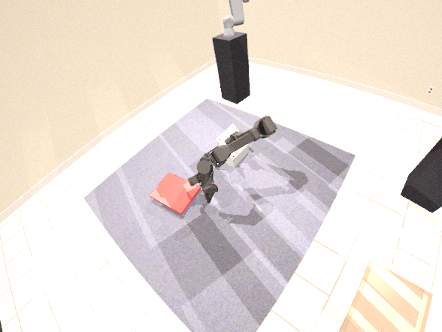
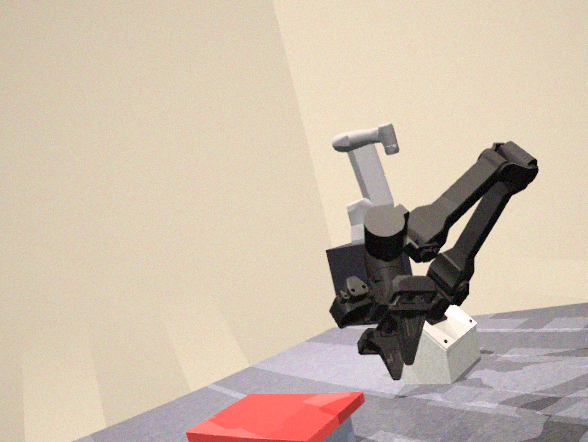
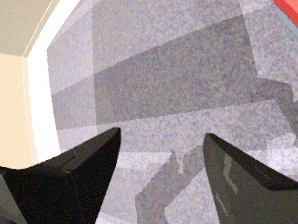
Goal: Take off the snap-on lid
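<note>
The red lid [image 1: 174, 193] [image 2: 280, 417] sits on top of the storage box [image 2: 344, 434], whose blue-grey side shows below the lid's edge. A corner of the lid [image 3: 291, 7] also shows at the top right of the wrist view. My gripper [image 1: 209, 200] [image 2: 403, 371] [image 3: 162, 137] is open, its fingers part-way apart with nothing between them. It points down beside the lid, on the side toward my arm's base, above the surface and not touching the lid. Whether the lid is fully snapped down cannot be told.
My arm rises from a white slanted base block [image 1: 240, 158] [image 2: 436, 365]. A grey arm [image 1: 236, 13] [image 2: 372, 175] stands on a black pedestal [image 1: 233, 67] [image 2: 345, 267] behind. Another black pedestal [image 1: 428, 182] is at the right, and a wooden panel [image 1: 391, 300] at the lower right.
</note>
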Robot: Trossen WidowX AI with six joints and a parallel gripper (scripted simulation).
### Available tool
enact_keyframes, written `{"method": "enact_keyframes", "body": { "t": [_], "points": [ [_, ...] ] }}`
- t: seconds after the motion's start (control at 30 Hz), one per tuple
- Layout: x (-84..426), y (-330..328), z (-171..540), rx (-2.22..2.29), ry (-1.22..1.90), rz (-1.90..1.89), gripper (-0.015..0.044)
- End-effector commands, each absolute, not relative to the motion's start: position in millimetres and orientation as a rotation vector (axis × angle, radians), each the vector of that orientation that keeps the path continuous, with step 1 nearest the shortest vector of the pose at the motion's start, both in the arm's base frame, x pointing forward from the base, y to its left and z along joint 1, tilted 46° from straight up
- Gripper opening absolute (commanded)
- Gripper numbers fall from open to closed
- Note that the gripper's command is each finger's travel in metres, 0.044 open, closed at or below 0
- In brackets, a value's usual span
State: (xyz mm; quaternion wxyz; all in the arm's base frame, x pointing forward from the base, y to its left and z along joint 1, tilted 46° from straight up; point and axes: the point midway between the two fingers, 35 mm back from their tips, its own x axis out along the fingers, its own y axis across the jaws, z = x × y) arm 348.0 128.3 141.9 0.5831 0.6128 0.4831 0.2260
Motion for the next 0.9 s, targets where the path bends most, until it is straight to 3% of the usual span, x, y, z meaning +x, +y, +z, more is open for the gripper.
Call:
{"method": "enact_keyframes", "body": {
  "t": [0.0, 0.47, 0.87],
  "points": [
    [352, 71, 97, 1.553, 1.141, 0.349, 0.0235],
    [297, -70, 0, 2.069, 1.041, -0.055, 0.0235],
    [294, -75, -3, 2.095, 1.029, -0.069, 0.0235]
  ]
}}
